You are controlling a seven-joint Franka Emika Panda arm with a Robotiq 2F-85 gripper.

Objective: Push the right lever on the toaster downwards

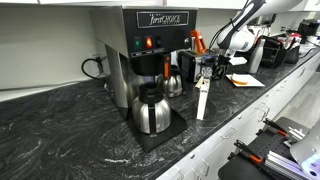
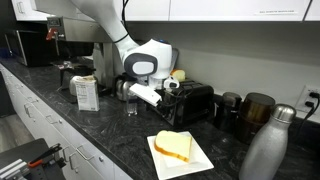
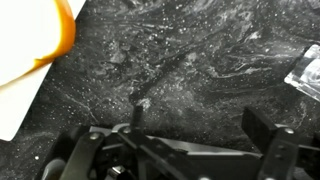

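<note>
The fingers (image 3: pixel 262 130) stand spread wide with nothing between them. In the wrist view they are dark, angular metal links at the bottom edge, and only bare countertop (image 3: pixel 190 60) lies under them. The gripper (image 2: pixel 163 97) hangs just beside the toaster (image 2: pixel 192 103) at its near end, pointing down at the counter, not at the toaster's top or face.

The toaster is a small box with a black shell and a silvery metal front. It also shows in an exterior view (image 1: pixel 190 68), tucked behind the arm. Its levers are too small to make out here.

Risks, as I judge them:
- With the jaws this wide, the lever could pass between the fingers instead of catching under one.
- A small, smooth knob could let a finger slide off partway down.
- From this side it would be easy to take the wrong one of the two levers.
- The toaster looks light, and the polished black, white-veined stone could let it slide or tip under an off-centre push.

In front of the toaster, a slice of bread (image 2: pixel 173 147) with a golden crust rests on a flat white square (image 2: pixel 197 162). Something clear and glassy (image 3: pixel 305 70) stands near the gripper, on the side away from the bread, and a careless swing could clip it.
</note>
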